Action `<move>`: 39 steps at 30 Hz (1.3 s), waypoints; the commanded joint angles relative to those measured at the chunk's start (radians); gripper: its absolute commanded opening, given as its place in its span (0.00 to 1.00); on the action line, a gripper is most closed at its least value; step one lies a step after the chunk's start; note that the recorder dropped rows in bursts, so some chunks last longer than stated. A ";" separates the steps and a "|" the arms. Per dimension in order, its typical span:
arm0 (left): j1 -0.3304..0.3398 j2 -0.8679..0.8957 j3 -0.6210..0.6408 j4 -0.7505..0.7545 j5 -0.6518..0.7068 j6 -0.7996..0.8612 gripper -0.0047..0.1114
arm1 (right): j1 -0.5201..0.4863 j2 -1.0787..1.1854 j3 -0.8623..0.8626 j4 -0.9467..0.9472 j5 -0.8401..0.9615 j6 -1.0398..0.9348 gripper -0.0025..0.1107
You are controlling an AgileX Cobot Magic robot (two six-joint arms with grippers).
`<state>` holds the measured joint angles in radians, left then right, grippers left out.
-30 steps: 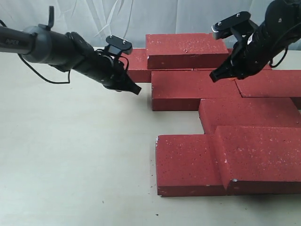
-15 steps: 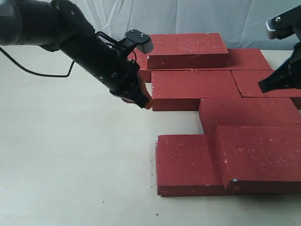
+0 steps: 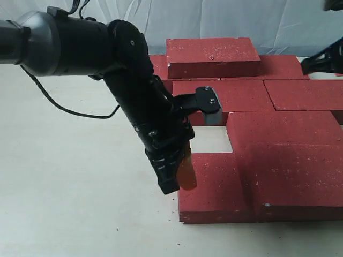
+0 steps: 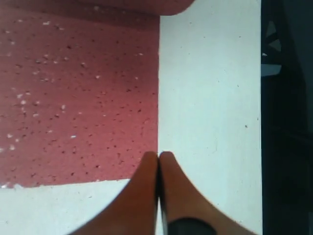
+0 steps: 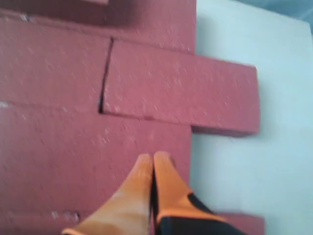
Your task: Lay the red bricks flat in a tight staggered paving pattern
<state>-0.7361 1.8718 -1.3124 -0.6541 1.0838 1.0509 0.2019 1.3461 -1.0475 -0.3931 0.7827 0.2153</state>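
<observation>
Flat on the pale tabletop (image 3: 80,203) lie dark-red rough rectangular bricks (image 3: 278,128), grouped on the right of the exterior view in staggered rows. A top brick (image 3: 211,56) sits on the far row. The near right brick (image 3: 295,182) looks raised over the near left brick (image 3: 209,190). The left gripper (image 4: 159,155) has its orange fingertips pressed together with nothing held, low at the near left brick's left edge. The right gripper (image 5: 153,156) is pinched closed and empty, above the bricks at far right.

The left tool (image 3: 181,172) points down at the left edge of the front-left red brick (image 3: 214,188).
</observation>
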 commanded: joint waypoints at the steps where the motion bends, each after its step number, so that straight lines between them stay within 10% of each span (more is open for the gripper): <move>1: -0.043 -0.012 0.003 0.013 0.020 0.003 0.04 | -0.068 -0.011 -0.085 -0.002 0.385 -0.119 0.01; 13: -0.084 -0.010 0.056 0.035 -0.023 0.005 0.04 | -0.549 -0.132 0.061 0.284 0.438 -0.446 0.02; 39: -0.153 0.097 0.036 -0.160 -0.249 0.138 0.04 | -0.561 0.251 0.085 0.393 0.307 -0.455 0.02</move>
<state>-0.8829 1.9661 -1.2644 -0.7822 0.8489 1.1851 -0.3539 1.5966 -0.9668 -0.0202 1.0973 -0.2273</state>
